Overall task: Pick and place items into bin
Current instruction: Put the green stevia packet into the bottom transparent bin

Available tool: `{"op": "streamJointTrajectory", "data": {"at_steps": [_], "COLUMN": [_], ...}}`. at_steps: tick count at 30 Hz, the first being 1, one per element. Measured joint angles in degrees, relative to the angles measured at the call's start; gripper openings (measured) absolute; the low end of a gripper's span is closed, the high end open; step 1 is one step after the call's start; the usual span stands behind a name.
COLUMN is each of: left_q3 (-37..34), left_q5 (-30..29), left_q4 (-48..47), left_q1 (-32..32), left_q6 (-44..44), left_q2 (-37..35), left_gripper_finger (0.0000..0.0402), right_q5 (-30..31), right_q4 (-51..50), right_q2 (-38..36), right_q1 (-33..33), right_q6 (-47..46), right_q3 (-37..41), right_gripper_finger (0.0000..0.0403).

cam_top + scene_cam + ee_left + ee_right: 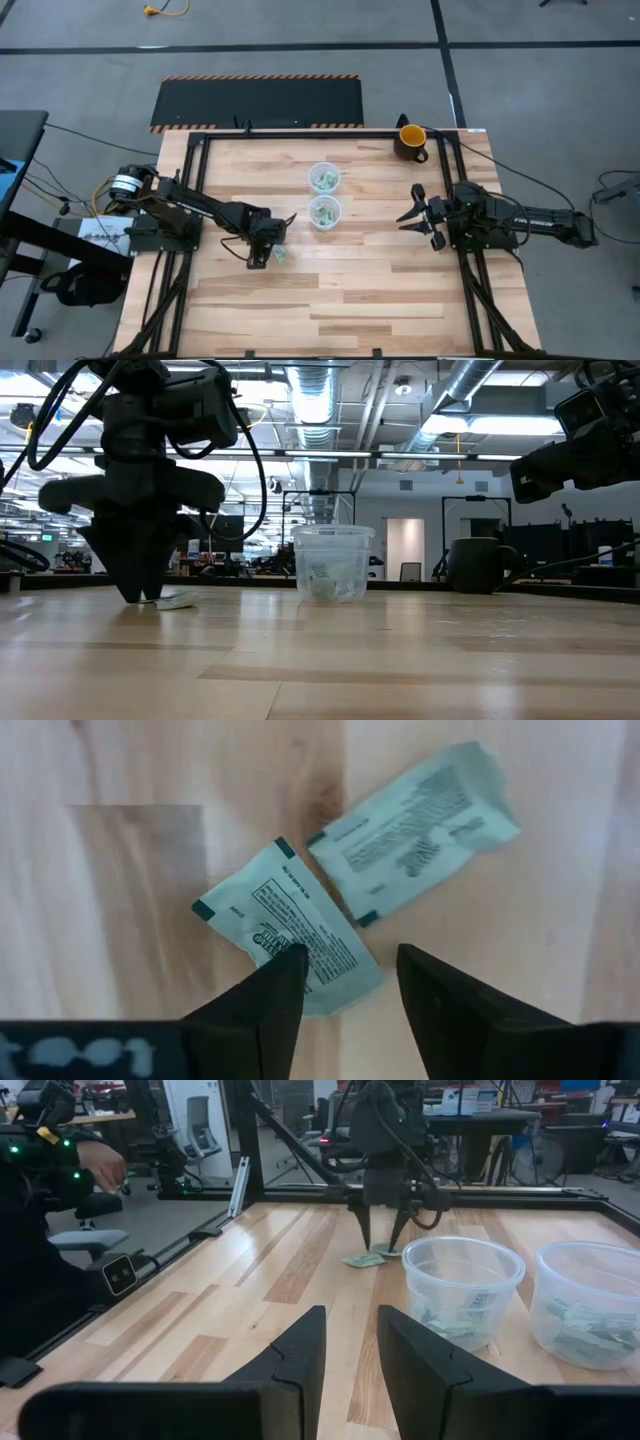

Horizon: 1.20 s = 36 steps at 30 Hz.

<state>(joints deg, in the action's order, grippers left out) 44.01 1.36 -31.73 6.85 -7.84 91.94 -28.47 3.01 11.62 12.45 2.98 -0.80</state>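
Observation:
Two green-and-white packets lie flat on the wooden table, close together: one (290, 925) right under my left gripper (350, 980), the other (415, 820) just beyond it. In the high view the packets (280, 255) sit beside the left gripper (268, 245), which points straight down, open, its tips at table level (140, 595). Two clear plastic cups (324, 179) (325, 212) stand to its right and hold more packets. My right gripper (410, 210) waits open near the table's right edge, pointing at the cups. My left gripper comes from above, pointing down, with its open fingers astride the nearer packet's end (330, 985). One fingertip (285, 970) overlaps that packet's edge. I cannot tell whether it touches the packet, which lies flat on the table.
A dark mug with a yellow inside (411, 141) stands at the far right of the table. The near cup (462, 1285) and the far cup (590, 1300) stand between the two arms. A black frame (300, 130) borders the table. A person's hand (100, 1165) shows beyond the table's edge.

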Motion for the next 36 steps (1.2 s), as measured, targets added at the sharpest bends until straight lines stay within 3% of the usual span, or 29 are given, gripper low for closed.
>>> {"op": "streamJointTrajectory", "data": {"at_steps": [20, 33, 36], "left_q3": [0.07, -0.02, -0.05], "left_q5": [-5.31, -7.84, -9.09], "left_q4": [-3.48, -3.87, -3.83], "left_q1": [-0.13, -0.17, -0.19], "left_q6": [-3.59, -2.52, -2.49], "left_q2": [0.0, 0.0, 0.02], "left_gripper_finger": [0.0149, 0.0011, 0.0005], "right_q5": [0.0, 0.02, 0.0], "right_q4": [0.0, 0.0, 0.0], "right_q2": [0.0, 0.0, 0.0], "right_q1": [0.0, 0.0, 0.0], "right_q6": [0.0, 0.0, 0.0], "right_q3": [0.0, 0.0, 0.0], "right_gripper_finger": [0.0087, 0.0087, 0.0087]}}
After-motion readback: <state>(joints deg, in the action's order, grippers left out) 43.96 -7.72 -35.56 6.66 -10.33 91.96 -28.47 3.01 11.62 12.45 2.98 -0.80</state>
